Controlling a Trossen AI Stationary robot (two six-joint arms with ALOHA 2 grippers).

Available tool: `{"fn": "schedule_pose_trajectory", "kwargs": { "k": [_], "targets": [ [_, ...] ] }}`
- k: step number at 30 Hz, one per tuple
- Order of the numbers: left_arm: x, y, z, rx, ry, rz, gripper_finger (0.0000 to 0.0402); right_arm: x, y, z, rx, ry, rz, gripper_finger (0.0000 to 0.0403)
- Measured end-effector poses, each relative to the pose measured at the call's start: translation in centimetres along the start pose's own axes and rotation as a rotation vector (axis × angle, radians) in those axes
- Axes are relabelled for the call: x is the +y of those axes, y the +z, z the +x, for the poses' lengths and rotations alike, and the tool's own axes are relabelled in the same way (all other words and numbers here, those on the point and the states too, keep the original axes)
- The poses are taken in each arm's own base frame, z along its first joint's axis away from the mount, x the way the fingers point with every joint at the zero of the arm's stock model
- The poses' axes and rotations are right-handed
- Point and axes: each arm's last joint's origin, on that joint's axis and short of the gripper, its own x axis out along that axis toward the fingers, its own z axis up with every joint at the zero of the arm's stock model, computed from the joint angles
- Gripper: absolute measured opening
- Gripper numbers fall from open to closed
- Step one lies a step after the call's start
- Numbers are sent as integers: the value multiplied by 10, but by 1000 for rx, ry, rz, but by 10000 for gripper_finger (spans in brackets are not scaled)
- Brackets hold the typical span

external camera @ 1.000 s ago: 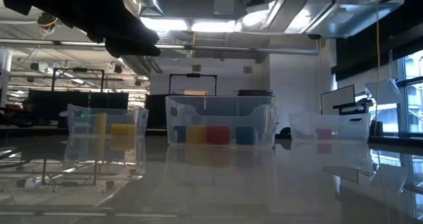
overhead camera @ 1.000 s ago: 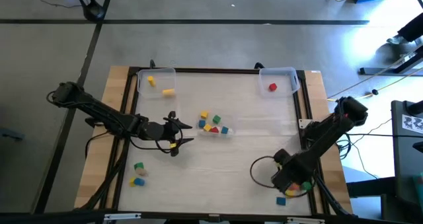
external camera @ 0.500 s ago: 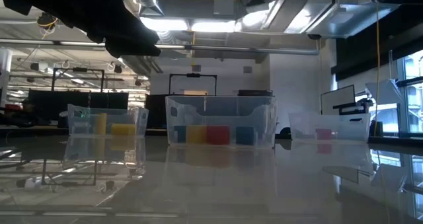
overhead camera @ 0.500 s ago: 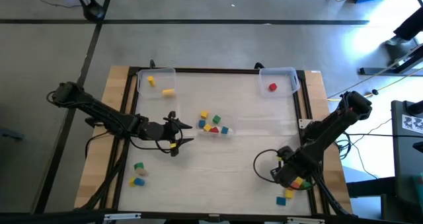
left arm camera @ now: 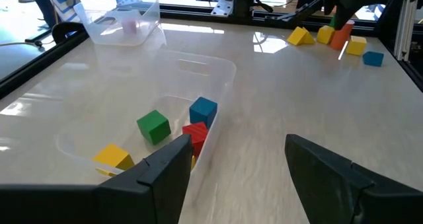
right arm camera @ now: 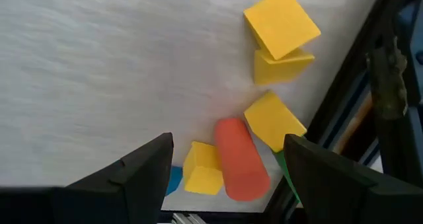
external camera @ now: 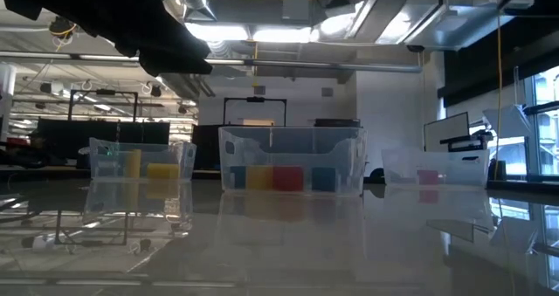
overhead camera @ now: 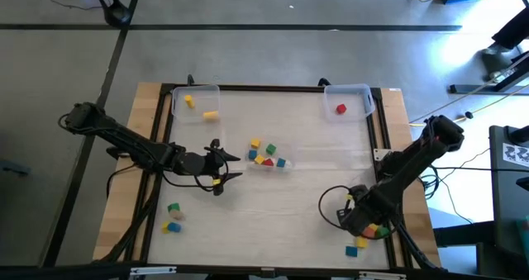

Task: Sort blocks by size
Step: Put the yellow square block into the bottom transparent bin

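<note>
Small coloured blocks (overhead camera: 266,154) lie in a clear bin (left arm camera: 215,69) at the table's middle. The left wrist view shows blue (left arm camera: 203,110), green (left arm camera: 153,126), red and yellow ones there. My left gripper (overhead camera: 234,168) is open, just left of that bin and level with it. My right gripper (overhead camera: 362,222) is open and points down over a group at the near right corner. That group is a red cylinder (right arm camera: 241,159) and several yellow blocks (right arm camera: 282,22) lying on the table, none of them held.
A clear bin (overhead camera: 196,101) with yellow blocks stands at the far left, and another (overhead camera: 348,98) with a red block at the far right. Green, yellow and blue blocks (overhead camera: 172,217) lie near the left edge. A black frame (overhead camera: 382,140) rims the table.
My right gripper has gone a little toward the table's near edge, and the yellow and blue blocks at the near right corner show more fully beside it. My left arm has kept still.
</note>
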Motion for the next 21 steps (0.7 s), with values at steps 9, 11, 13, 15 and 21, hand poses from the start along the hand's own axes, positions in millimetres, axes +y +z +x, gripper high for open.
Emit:
{"fn": "schedule_pose_trajectory", "kwargs": {
  "k": [9, 11, 13, 15, 21],
  "targets": [
    [0, 0, 0, 0, 0, 1, 230, 7, -2, 16, 27, -100, 47, 287],
    [0, 0, 0, 1, 0, 1, 230, 8, -2, 19, 34, -115, 50, 287],
    [0, 0, 0, 0, 0, 1, 230, 8, -2, 20, 36, -124, 53, 287],
    [0, 0, 0, 1, 0, 9, 230, 8, -2, 23, 49, -127, 47, 287],
    [0, 0, 0, 1, 0, 22, 230, 6, 7, 52, 154, -103, 27, 287]
  ]
}}
